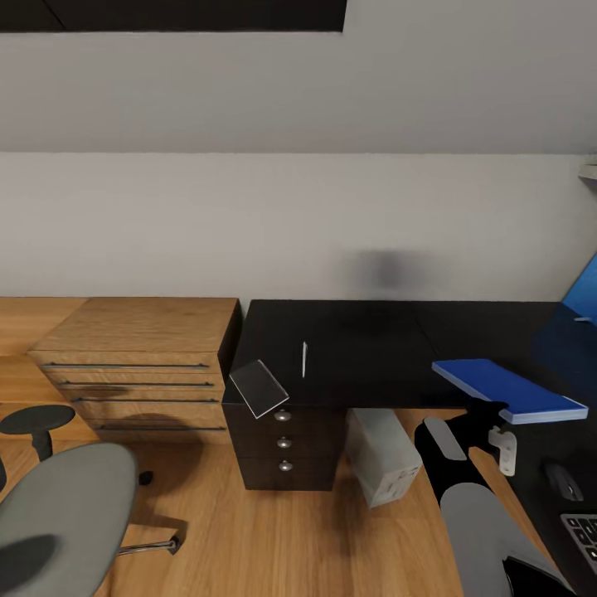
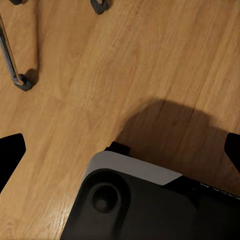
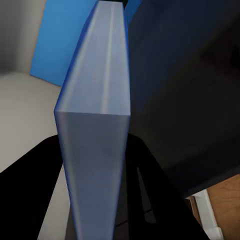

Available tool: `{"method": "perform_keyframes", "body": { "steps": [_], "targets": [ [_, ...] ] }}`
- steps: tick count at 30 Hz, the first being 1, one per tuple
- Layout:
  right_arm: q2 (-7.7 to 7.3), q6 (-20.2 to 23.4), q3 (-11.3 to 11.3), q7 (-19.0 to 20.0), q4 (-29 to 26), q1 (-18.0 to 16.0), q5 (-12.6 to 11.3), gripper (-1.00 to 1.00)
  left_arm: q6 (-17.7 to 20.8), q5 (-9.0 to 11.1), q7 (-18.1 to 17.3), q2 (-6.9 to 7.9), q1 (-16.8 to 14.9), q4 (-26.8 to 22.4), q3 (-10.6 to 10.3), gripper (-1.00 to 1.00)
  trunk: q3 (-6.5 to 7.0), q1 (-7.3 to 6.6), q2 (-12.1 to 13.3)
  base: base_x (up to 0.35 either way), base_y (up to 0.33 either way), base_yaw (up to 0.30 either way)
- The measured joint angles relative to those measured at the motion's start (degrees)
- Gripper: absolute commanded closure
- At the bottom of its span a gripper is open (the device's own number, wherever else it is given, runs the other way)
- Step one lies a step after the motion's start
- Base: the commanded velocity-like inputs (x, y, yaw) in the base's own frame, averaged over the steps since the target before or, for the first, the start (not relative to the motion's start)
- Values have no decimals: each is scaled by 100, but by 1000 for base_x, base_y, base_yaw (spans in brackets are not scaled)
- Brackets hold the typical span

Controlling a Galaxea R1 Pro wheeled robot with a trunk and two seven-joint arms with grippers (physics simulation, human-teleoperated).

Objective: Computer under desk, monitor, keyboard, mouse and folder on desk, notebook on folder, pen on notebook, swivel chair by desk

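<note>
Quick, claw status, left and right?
Left claw: open, holding nothing, over the wood floor.
Right claw: closed on the blue folder, held over the desk.

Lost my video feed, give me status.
Right gripper shut on folder, held over desk. Left gripper open above floor. Notebook overhangs desk corner, pen beside it. Path clear.
</note>
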Motion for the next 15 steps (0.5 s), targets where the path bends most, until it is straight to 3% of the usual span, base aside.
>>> {"method": "perform_keyframes", "body": {
  "steps": [12,15],
  "targets": [
    [4,7,-12,59,-1,0,27,100,0,0,1,0,0,0,0,-100,0,0,0,0,0,0],
    [4,15,-13,287,-3,7,77,100,0,-1,-2,-33,0,0,0,-100,0,-1,0,100,0,0]
  ]
}}
